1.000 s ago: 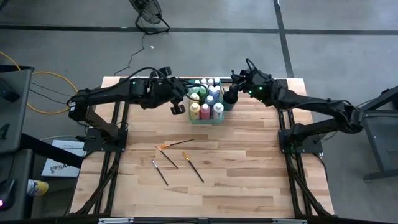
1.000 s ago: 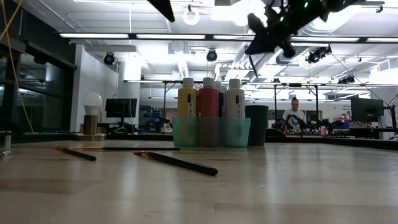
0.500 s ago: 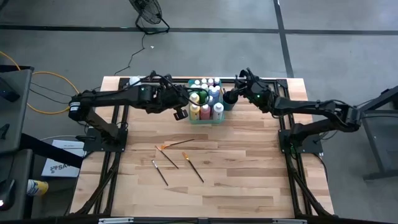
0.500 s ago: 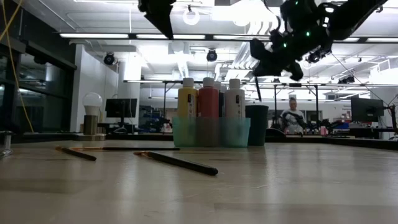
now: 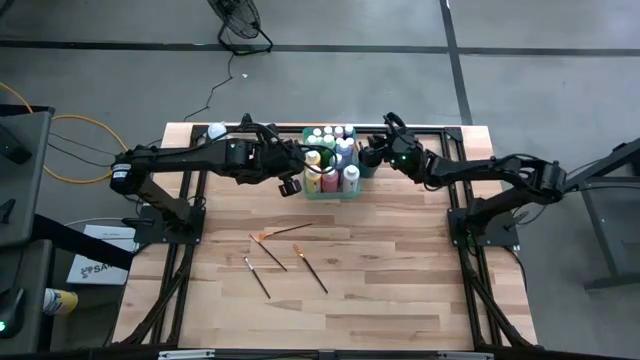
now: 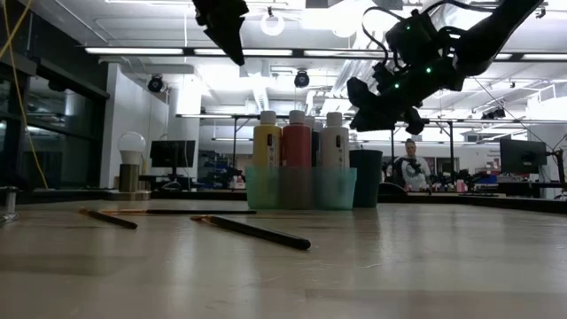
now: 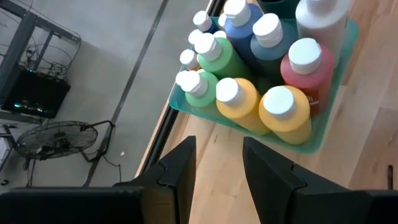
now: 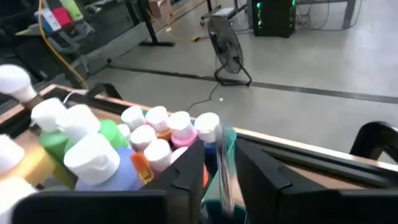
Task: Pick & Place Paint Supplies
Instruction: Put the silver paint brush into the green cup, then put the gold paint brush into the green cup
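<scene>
Right gripper [image 5: 372,153] hangs at the far right edge of the translucent teal plastic tray [image 5: 352,193], fingers slightly parted above its rim, nothing held. Left gripper [image 5: 290,181], parted and empty, hangs beside the tray's white-capped paint bottles [image 5: 330,160]; thin dark-handled paintbrushes [image 5: 285,256] lie loose on the wooden table [image 5: 400,280]. Risk, as I judge it: either gripper clipping a cap and toppling crowded bottles.

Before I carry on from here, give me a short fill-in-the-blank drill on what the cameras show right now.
1. The paint bottles stand packed together in a teal ____.
2. The brushes loose on the wooden table number ____.
3. The left hand hangs in the air beside the tray with its fingers apart, holding ____.
4. In the low view, the nearest row of bottles runs yellow, red, then ____.

Missing words: tray; four; nothing; white
</scene>
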Action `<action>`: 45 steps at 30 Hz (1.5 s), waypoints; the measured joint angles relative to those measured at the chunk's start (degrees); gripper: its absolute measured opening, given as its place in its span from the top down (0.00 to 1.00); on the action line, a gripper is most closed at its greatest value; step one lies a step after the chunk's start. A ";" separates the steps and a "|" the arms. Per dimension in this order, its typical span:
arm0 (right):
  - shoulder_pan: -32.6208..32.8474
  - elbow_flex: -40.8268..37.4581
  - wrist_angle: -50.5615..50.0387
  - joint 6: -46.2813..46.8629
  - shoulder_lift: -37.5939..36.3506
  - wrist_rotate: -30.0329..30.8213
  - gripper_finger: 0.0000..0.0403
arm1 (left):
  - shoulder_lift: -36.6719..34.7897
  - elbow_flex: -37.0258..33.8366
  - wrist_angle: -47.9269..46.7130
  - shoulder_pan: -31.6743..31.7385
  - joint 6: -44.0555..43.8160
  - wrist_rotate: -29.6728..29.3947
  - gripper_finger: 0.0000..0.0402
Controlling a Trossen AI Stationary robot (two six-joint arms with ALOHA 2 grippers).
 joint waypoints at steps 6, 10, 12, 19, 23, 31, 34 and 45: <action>0.00 0.00 -0.96 0.00 -1.61 -1.78 0.60 | 0.00 0.00 -2.41 0.00 -0.19 0.00 0.68; 0.00 0.00 -4.81 0.49 -5.10 -6.75 0.52 | 0.00 0.00 -4.60 0.00 -0.36 0.52 0.68; 0.00 0.00 -7.02 0.52 -7.47 -10.22 0.50 | 0.00 0.00 -5.71 0.00 -0.48 2.08 0.68; 0.00 0.00 -15.17 0.63 -17.89 -19.27 0.49 | -0.13 -2.87 -8.52 0.00 -3.75 9.54 0.68; 0.00 0.00 -18.07 0.40 -23.59 -20.46 0.49 | -1.75 -9.27 -8.12 0.00 -7.66 13.89 0.68; 0.00 0.00 -19.39 -1.53 -30.25 -20.86 0.49 | -5.38 -26.00 -0.95 -0.02 -7.86 29.75 0.68; 0.00 0.00 -19.21 -1.55 -30.75 -22.39 0.49 | -6.26 -31.30 1.19 -0.02 -2.85 35.65 0.68; 0.00 0.00 -19.35 -1.57 -30.46 -24.87 0.49 | -5.99 -41.92 7.58 -0.01 13.14 43.95 0.68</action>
